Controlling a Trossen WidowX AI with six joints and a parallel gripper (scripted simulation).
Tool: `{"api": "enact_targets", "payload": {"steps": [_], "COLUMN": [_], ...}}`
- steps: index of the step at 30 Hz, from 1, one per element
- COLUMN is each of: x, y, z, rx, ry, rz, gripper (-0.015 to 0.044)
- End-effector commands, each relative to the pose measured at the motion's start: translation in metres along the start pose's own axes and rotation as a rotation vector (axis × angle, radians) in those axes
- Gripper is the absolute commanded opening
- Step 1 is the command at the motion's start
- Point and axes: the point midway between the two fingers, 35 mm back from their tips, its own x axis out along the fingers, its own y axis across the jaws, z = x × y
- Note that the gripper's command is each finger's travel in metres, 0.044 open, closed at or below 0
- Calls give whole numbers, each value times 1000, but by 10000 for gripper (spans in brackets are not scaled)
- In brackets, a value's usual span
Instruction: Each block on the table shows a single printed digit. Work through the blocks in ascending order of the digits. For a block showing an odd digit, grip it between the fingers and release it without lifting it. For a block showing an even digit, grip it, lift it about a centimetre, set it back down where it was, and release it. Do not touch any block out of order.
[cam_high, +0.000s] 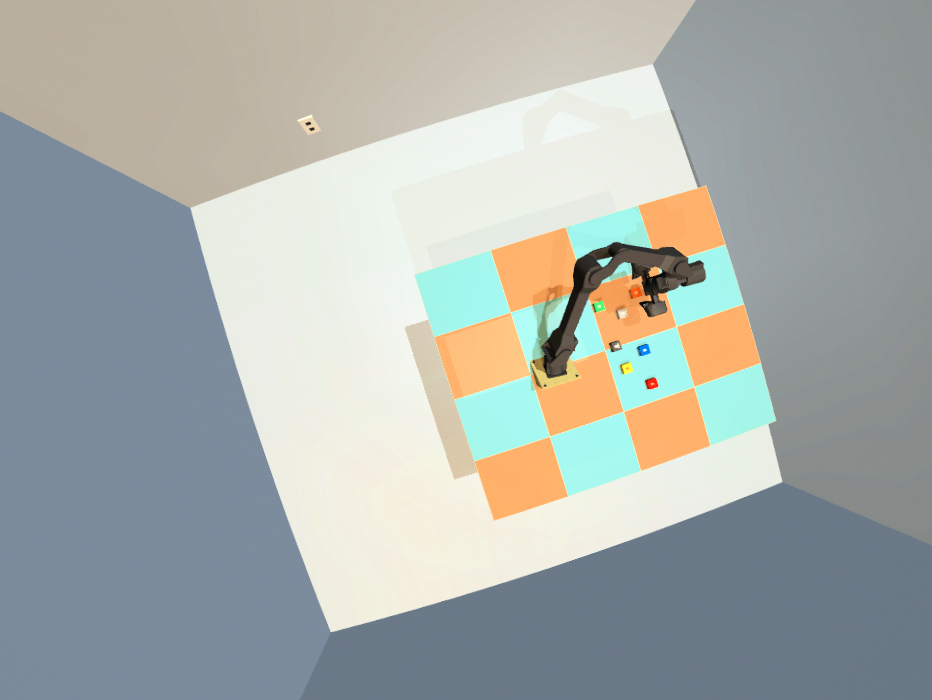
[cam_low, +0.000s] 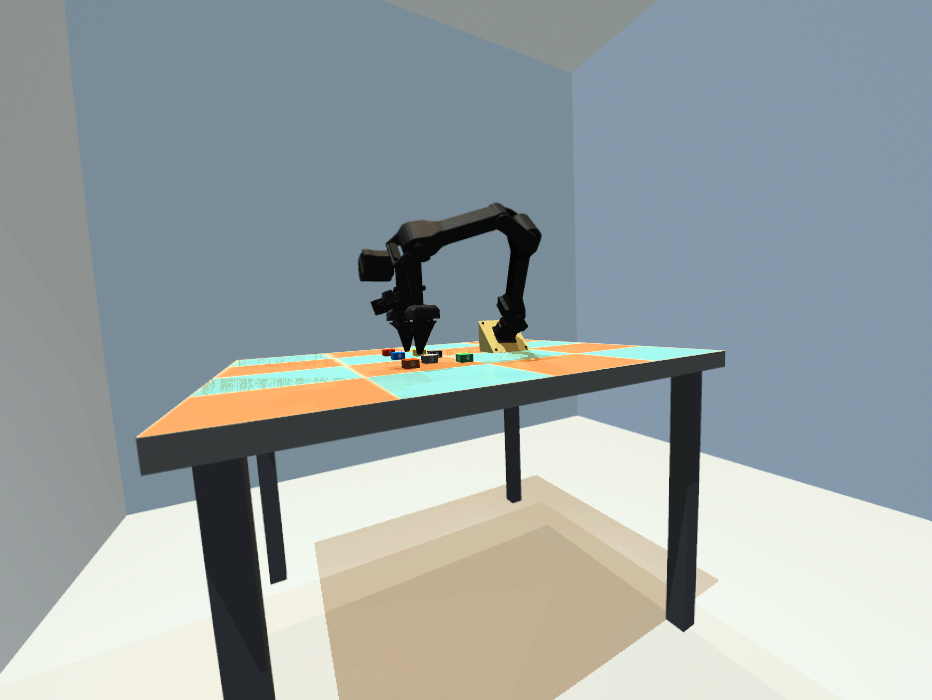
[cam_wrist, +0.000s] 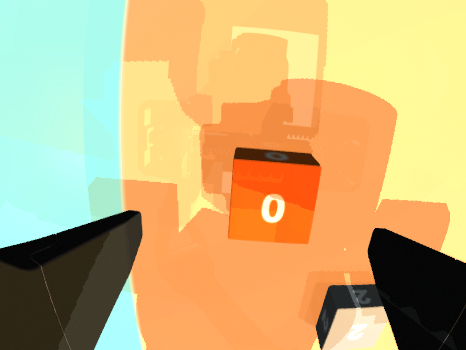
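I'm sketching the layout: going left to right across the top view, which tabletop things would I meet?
Base plate, green block, white block, orange block, red block. Things overlapping in that order are left out.

Bright overhead light, layered hard-edged shadows, washed-out yellow glare in wrist view.

Wrist view: 2 block (cam_wrist: 356, 325) cut off by lower edge, partly behind finger (cam_wrist: 420, 285); both fingers run out of frame. Top view: digits too small to read. Exterior view: yellow block (cam_low: 415, 353) mostly hidden behind pincer (cam_high: 649, 289) (cam_low: 413, 351) (cam_wrist: 256, 239).
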Motion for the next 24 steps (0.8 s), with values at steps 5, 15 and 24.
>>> {"api": "enact_targets", "payload": {"steps": [5,15,24], "x": [14,25,25], "y": [0,0,0], "z": [0,-1,-1], "rx": [1,0,0], "ry": [0,0,0], "rz": [-3,-2,-2], "gripper": [400,348,120]}}
